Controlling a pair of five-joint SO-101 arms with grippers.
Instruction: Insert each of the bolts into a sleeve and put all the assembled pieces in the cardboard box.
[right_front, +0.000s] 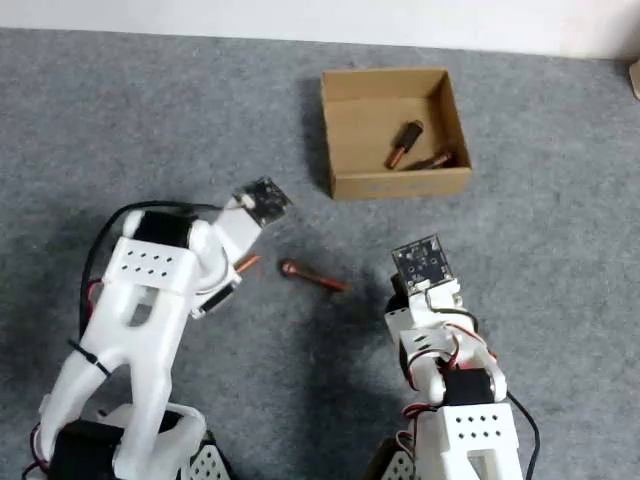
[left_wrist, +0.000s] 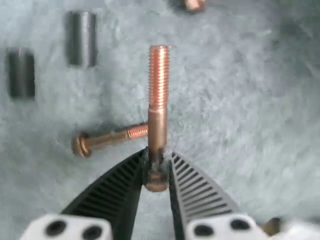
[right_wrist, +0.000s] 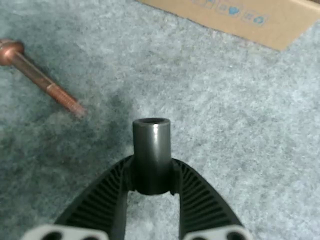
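My left gripper is shut on the head end of a copper bolt, whose threaded end points away from the wrist, above the grey mat. A second copper bolt lies on the mat beneath it, and two black sleeves lie farther off. My right gripper is shut on a black sleeve, open bore facing outward. A loose bolt lies between the two arms. The cardboard box at the back holds two assembled pieces.
Grey felt mat covers the table. The box wall stands close beyond the right gripper. Another copper piece shows at the edge of the left wrist view. Open mat lies to the right of the box.
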